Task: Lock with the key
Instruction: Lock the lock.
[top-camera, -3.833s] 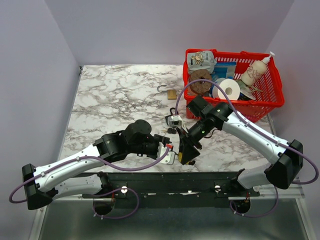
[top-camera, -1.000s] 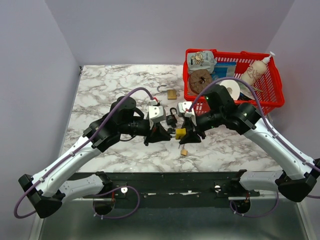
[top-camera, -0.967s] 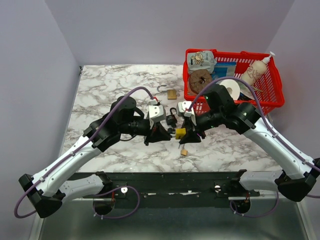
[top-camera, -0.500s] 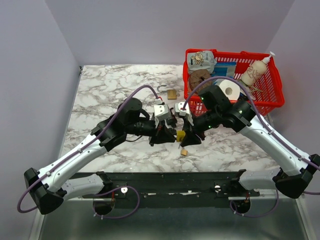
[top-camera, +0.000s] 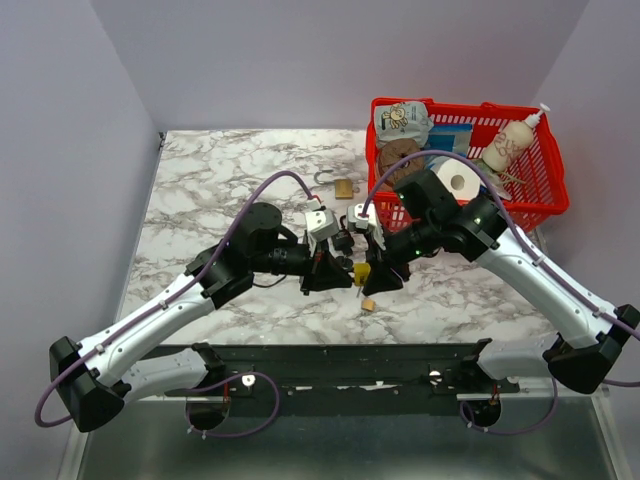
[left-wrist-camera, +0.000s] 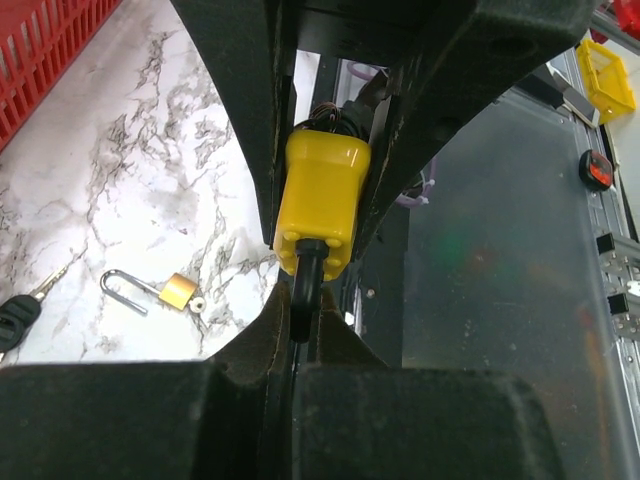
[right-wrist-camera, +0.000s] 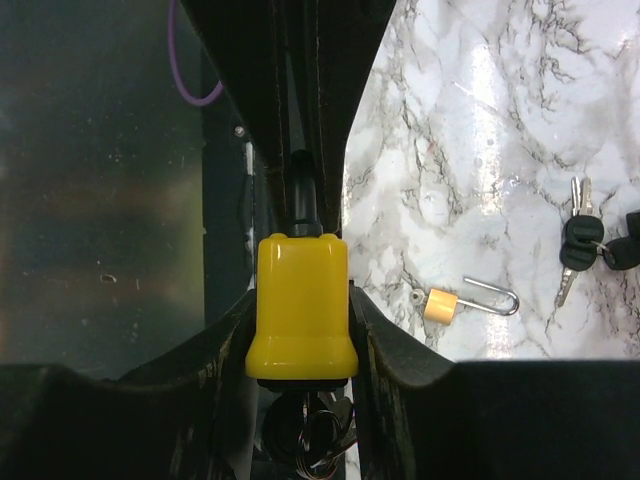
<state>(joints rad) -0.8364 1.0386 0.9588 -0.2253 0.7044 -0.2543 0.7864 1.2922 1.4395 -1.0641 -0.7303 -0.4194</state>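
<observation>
A yellow padlock (top-camera: 360, 270) hangs above the table's middle between the two grippers. My right gripper (top-camera: 374, 272) is shut on its sides; in the right wrist view (right-wrist-camera: 300, 335) the padlock (right-wrist-camera: 300, 305) sits squarely between the fingers, with a key ring (right-wrist-camera: 312, 432) below it. My left gripper (top-camera: 336, 271) is shut on the padlock's black shackle; in the left wrist view (left-wrist-camera: 300, 325) the shackle (left-wrist-camera: 306, 285) runs from the fingers into the end of the padlock (left-wrist-camera: 320, 205). The shackle (right-wrist-camera: 303, 190) also shows above the padlock in the right wrist view.
A small brass padlock (top-camera: 368, 304) lies on the marble below the grippers. Another brass padlock (top-camera: 343, 188) with an open shackle lies farther back. Loose black keys (right-wrist-camera: 580, 238) lie nearby. A red basket (top-camera: 545, 205) full of items stands at the back right.
Both arms have risen a little, still together at the yellow padlock. Over the last half second they have barely shifted.
</observation>
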